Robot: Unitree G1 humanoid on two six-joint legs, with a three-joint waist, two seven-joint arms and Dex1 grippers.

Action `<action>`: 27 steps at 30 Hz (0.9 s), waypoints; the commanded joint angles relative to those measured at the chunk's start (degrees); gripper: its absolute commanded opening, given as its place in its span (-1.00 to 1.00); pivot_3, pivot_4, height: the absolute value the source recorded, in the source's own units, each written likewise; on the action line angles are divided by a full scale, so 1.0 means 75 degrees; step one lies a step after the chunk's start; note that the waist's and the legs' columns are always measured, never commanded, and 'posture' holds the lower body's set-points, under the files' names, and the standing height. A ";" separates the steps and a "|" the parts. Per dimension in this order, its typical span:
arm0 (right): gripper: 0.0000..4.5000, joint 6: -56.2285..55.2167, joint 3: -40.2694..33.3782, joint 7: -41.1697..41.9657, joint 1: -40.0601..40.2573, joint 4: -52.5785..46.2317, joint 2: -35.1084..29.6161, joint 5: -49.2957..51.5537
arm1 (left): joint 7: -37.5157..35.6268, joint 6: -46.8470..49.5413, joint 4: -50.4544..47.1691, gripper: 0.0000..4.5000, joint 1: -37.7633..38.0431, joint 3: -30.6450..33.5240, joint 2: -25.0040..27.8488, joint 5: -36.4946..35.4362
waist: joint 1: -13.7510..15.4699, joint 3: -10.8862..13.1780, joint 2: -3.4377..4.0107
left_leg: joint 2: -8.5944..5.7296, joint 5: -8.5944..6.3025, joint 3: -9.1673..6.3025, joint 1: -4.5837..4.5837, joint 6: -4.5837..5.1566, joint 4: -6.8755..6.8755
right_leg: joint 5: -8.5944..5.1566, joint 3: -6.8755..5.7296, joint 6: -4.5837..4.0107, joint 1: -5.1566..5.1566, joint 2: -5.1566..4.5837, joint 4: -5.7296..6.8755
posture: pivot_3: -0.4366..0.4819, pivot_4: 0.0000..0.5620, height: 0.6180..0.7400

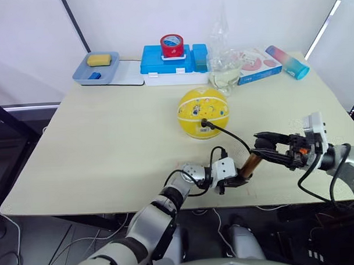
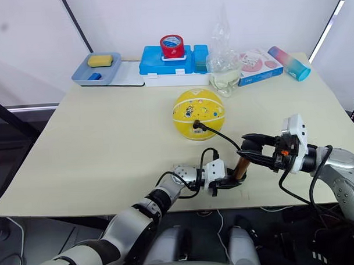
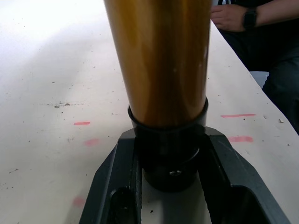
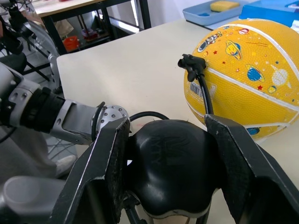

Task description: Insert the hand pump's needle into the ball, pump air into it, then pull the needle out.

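1. Jaws: left gripper (image 1: 235,180) is clamped on the black bottom cap of the hand pump (image 1: 251,163), one finger on each side of the cap. The right gripper (image 1: 265,146) pinches the pump's black handle at the top end.
2. The pump sits near the front edge of the table (image 1: 107,146), tilted, its base toward the left gripper and its handle up toward the right one. The gold-bronze barrel is visible between the two grippers.
3. The ball (image 1: 203,112) is on the table behind the pump, round, well apart from both grippers.
4. The black hose (image 1: 230,134) runs from the pump to the ball. Its black fitting is seated against the ball's near face.
5. Right wrist view shows that fitting (image 4: 193,64) close up, pressed to the ball skin beside a white panel line. The metal needle tip itself can't be seen.
6. Right wrist view also shows the handle (image 4: 168,161) filling the gap between both fingers, and the left arm beyond.
7. Left wrist view gives the bottom cap (image 3: 169,149) wedged between the fingers, with the barrel rising from it. Red marks dot the tabletop, and a person's hand (image 3: 229,16) rests at the far edge.
8. Back of the table: grey tray (image 1: 97,70) with a yellow sponge (image 1: 99,59), blue box (image 1: 168,59) with the red tape roll (image 1: 172,45) on it, clear plastic bag (image 1: 224,61), pink-to-blue tube (image 1: 287,62).
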 commanded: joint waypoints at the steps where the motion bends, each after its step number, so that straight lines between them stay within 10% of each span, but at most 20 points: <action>1: -0.09 0.0833 -0.1582 -0.0244 -0.0738 -0.0356 -0.0727 0.1365 | 0.0020 0.0085 0.0308 -0.49 0.0151 -0.0200 0.0160 0.0354 | -0.0002 0.0017 0.0023 | -0.0008 0.0001 0.0007 -0.0018 0.0001 0.0002 | 0.0006 0.0006 0.0004 -0.0010 -0.0011 0.0000 | -0.05 -0.47 0.99; 18: -0.09 0.2711 -0.2658 -0.0926 -0.2357 -0.0070 -0.1839 0.3374 | 0.0038 0.0097 0.0360 -0.49 0.0177 -0.0233 0.0119 0.0361 | 0.0020 0.0022 0.0025 | -0.0013 0.0001 0.0000 -0.0089 0.0002 0.0001 | 0.0008 -0.0001 0.0000 -0.0071 -0.0014 -0.0007 | -0.05 -0.47 0.99; 27: -0.09 0.1988 -0.1868 -0.0663 -0.0864 -0.0711 -0.1227 0.1810 | 0.0048 0.0099 0.0360 -0.49 0.0159 -0.0223 0.0118 0.0362 | 0.0012 0.0017 0.0020 | -0.0012 0.0001 -0.0002 -0.0073 0.0002 0.0001 | 0.0007 -0.0003 0.0001 -0.0054 -0.0010 -0.0008 | -0.05 -0.47 0.99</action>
